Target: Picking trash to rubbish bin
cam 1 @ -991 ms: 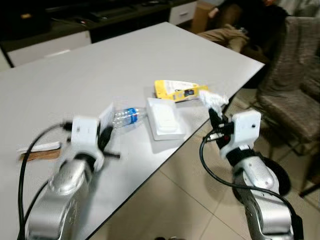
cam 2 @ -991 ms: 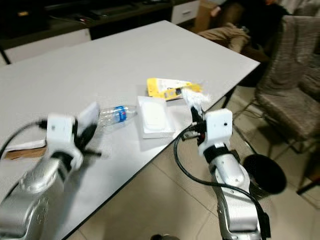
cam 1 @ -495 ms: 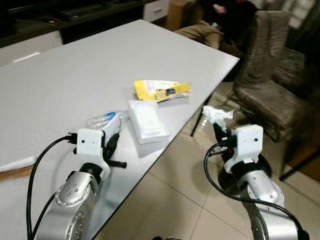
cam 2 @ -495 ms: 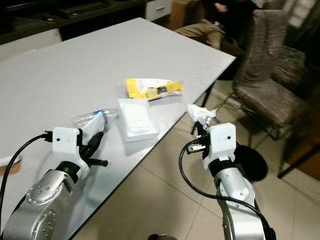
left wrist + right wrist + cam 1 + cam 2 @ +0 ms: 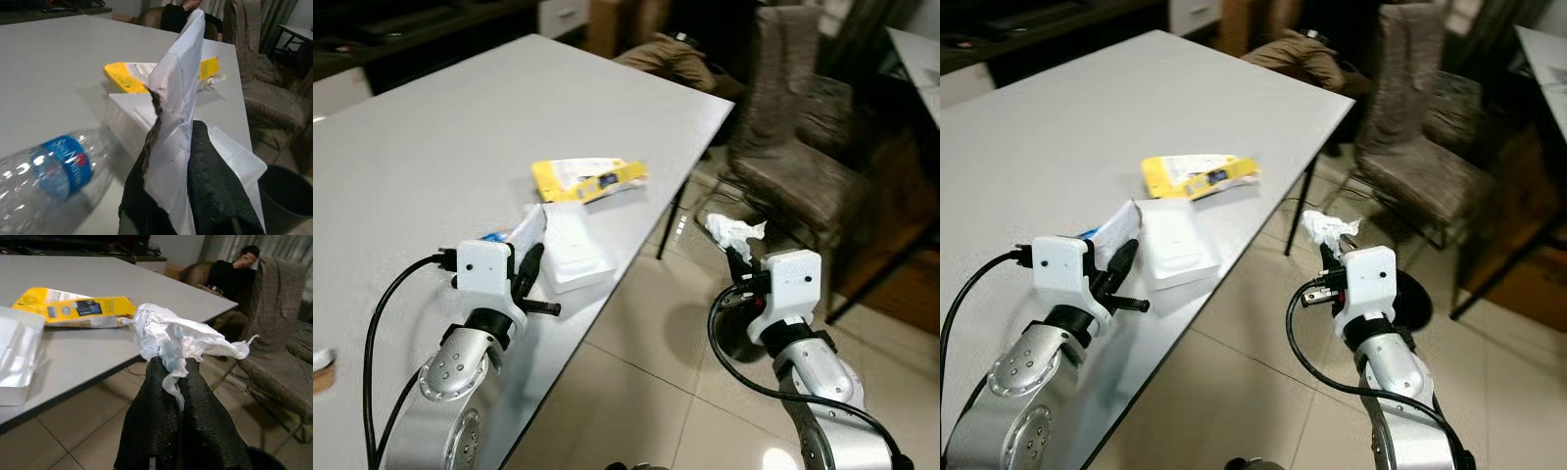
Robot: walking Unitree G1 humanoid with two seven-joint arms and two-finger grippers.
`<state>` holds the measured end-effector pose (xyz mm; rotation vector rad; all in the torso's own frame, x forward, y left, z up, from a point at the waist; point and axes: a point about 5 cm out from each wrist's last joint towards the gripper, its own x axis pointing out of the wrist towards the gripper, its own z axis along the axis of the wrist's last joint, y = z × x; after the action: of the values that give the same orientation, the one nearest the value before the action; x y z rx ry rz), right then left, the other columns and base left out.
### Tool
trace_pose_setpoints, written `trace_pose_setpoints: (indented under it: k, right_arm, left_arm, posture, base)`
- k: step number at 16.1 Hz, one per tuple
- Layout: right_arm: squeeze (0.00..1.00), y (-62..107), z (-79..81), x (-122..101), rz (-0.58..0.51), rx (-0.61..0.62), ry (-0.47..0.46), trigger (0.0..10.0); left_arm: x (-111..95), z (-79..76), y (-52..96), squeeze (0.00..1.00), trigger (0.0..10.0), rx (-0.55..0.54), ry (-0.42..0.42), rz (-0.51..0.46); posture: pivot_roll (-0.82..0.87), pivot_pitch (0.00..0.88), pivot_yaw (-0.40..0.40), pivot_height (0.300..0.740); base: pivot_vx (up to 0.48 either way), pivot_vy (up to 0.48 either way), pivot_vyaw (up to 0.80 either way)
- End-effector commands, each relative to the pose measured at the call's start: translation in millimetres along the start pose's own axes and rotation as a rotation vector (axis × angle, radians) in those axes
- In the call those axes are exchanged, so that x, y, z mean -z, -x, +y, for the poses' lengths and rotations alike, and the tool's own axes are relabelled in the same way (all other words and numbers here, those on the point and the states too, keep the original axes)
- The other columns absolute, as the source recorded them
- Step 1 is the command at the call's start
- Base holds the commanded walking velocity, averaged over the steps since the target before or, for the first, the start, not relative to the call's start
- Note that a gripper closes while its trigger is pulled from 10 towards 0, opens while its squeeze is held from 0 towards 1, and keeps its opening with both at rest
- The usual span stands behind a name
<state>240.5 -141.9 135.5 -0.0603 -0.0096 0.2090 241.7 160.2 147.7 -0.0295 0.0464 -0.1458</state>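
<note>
Two grippers: the right gripper (image 5: 178,382) is pinching a crumpled white tissue (image 5: 181,340) off the table's edge, over the floor; the left gripper (image 5: 168,161) is clamping a torn white paper sheet (image 5: 178,88) above the table (image 5: 440,127).
Bin: a dark rubbish bin (image 5: 1415,299) is sitting behind the right wrist; its contents cannot be made out.
Table items: one yellow packet (image 5: 587,178) at 12 o'clock of one white tray (image 5: 570,247).
Left wrist view: it is showing one plastic bottle (image 5: 54,169) with a blue label.
Background: one person (image 5: 232,276) is sitting beyond the table.

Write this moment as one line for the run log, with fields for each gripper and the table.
left gripper: shut on torn paper | right gripper: shut on crumpled tissue, off table edge | on table: yellow packet, white tray, bottle
</note>
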Motion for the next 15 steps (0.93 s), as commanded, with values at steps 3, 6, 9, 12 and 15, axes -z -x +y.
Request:
trace_pose_setpoints:
  k: [3, 6, 9, 12, 15]
  right_arm:
    - [0.00, 0.0, 0.1, 0.3, 0.005, 0.007, 0.002, 10.0]
    - [0.00, 0.8, 1.4, 1.3, 0.012, 0.001, -0.005, 10.0]
    - [0.00, 2.1, 1.4, 2.2, 0.016, 0.003, -0.004, 10.0]
    - [0.00, 3.3, 2.6, 2.8, 0.019, -0.002, -0.006, 10.0]
    - [0.00, 4.2, 3.6, 4.5, 0.029, -0.013, -0.011, 10.0]
  left_arm:
    - [4.6, 1.1, 1.2, 0.00, 10.0, -0.053, 0.039, 0.021]
    - [7.0, -3.7, 1.5, 0.00, 10.0, -0.001, 0.054, 0.055]
    - [6.9, -4.0, 0.8, 0.00, 10.0, 0.011, 0.052, 0.056]
    - [4.5, -4.8, 2.2, 0.00, 10.0, 0.015, 0.023, 0.028]
    - [4.8, -5.2, 3.1, 0.00, 10.0, 0.024, -0.018, 0.024]
  posture:
    - [0.00, 0.000, -0.076, 0.740]
    - [0.00, 0.000, -0.073, 0.740]
    - [-0.01, 0.000, -0.070, 0.740]
    - [-0.01, 0.000, -0.073, 0.740]
    - [0.00, 0.000, -0.074, 0.740]
  base:
    - [0.000, 0.000, -0.80]
    - [0.000, 0.000, -0.80]
    - [0.000, 0.000, -0.80]
    - [0.000, 0.000, -0.80]
    - [0.000, 0.000, -0.80]
